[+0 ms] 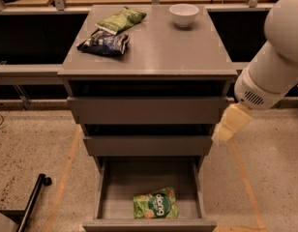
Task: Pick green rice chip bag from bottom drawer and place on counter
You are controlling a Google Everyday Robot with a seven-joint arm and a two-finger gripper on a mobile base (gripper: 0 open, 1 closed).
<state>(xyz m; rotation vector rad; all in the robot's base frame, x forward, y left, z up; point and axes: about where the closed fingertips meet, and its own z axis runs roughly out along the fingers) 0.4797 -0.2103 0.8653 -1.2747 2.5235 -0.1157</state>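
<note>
The green rice chip bag (156, 204) lies flat in the open bottom drawer (105, 197), near its front edge and right of the middle, with the white "dang" lettering facing up. The counter (158, 47) is the grey top of the drawer cabinet. My white arm (277, 66) comes in from the right. Its pale gripper (230, 124) hangs beside the cabinet's right edge, level with the middle drawer. It is well above and to the right of the bag and touches nothing.
On the counter lie a paler green bag (121, 20), a dark blue bag (104, 42) and a white bowl (184, 14). The two upper drawers (146, 110) are slightly ajar. A black pole (32, 202) lies on the speckled floor at the lower left.
</note>
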